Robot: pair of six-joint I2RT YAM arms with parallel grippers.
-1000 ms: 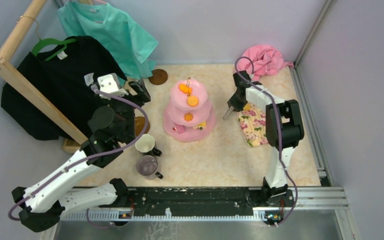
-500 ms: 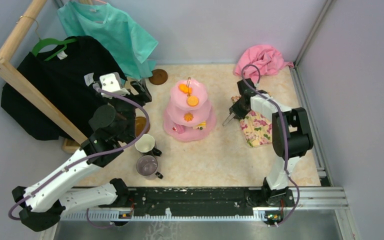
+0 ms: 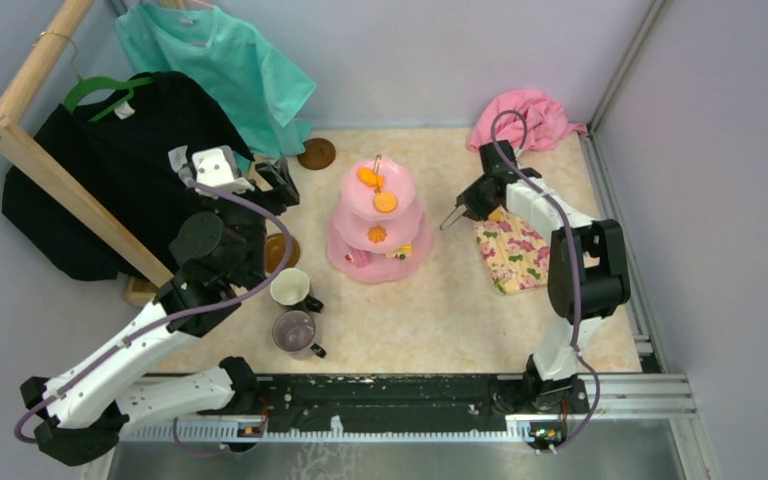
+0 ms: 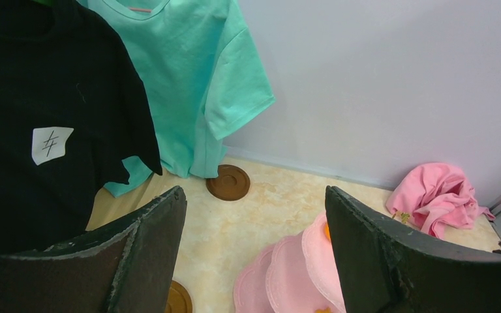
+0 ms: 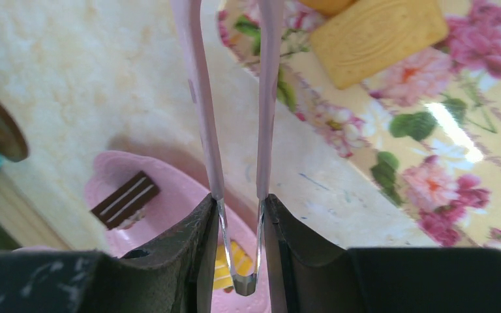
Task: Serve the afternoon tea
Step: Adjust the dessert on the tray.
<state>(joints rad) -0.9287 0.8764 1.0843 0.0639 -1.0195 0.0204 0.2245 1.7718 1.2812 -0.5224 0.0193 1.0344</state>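
1. The right arm rises from its base, bends at a raised elbow on the near right of the cake stand (image 3: 340, 235), and reaches its forearm back and left, so the right gripper (image 3: 470, 200) hangs just right of the stand.
2. The right gripper's fingers are clamped on the hinge end of a pair of pink tongs (image 5: 199, 117). The tongs' two arms lie close together, almost parallel.
3. From above, the tongs' long axis slants from the gripper down toward the stand's right side. Their tips stay apart from the stand's rim.
4. The left arm stretches from the near left corner up to the stand's left, and the left gripper (image 3: 282, 183) is level with the top tier.
5. The left gripper's fingers (image 4: 156, 235) are spread wide with nothing between them.
6. The cake stand is upright at mid-table with its gold loop (image 3: 377, 165) pointing straight up. Orange snacks (image 3: 385, 201) sit on the upper tiers.
7. A chocolate wafer (image 5: 125, 199) lies on the bottom tier.
8. A tan biscuit (image 5: 378, 32) lies on the floral mat (image 3: 515, 255), to the right of the stand.
9. The white mug (image 3: 290, 287) and the grey-purple mug (image 3: 295, 330) stand near-left of the stand, handles pointing near-right.
10. One brown saucer (image 3: 317, 153) lies far-left of the stand.
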